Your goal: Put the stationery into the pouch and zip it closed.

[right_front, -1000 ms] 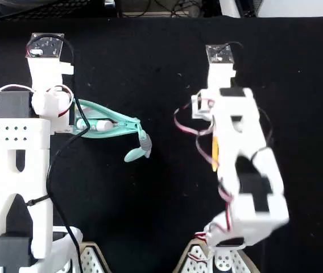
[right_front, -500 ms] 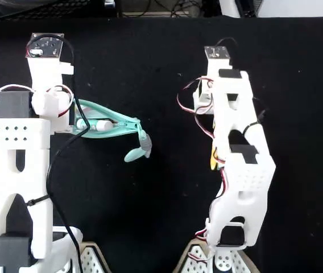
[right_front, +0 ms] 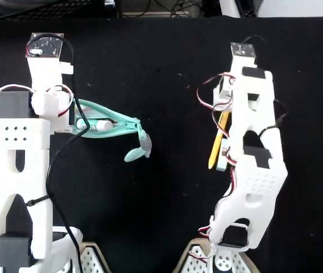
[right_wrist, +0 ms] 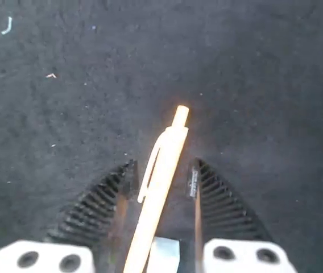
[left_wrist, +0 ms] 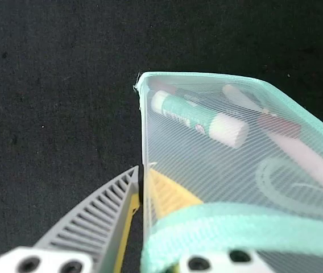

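Note:
A teal mesh pouch (right_front: 107, 125) hangs off the table in my left gripper (left_wrist: 141, 177), which is shut on its edge. Through the mesh (left_wrist: 235, 170) I see a glue stick (left_wrist: 198, 116) and a white pen (left_wrist: 298, 151) inside. The pouch's mouth looks open, and its zip pull (right_front: 143, 142) dangles at the far end. A yellow pen (right_wrist: 160, 170) lies on the black cloth between the spread fingers of my right gripper (right_wrist: 160, 168), which do not touch it. From above, the pen (right_front: 216, 143) pokes out beside the right arm (right_front: 255, 142), with a pale blue piece (right_front: 222, 164) at its end.
The black cloth (right_front: 161, 216) covers the whole table. The two arm bases (right_front: 207, 259) stand at the near edge. Cables and dark equipment lie beyond the far edge.
The right arm has swung rightward and stretched farther across the table, and the yellow pen now shows more beside it. The left arm and the pouch have stayed still.

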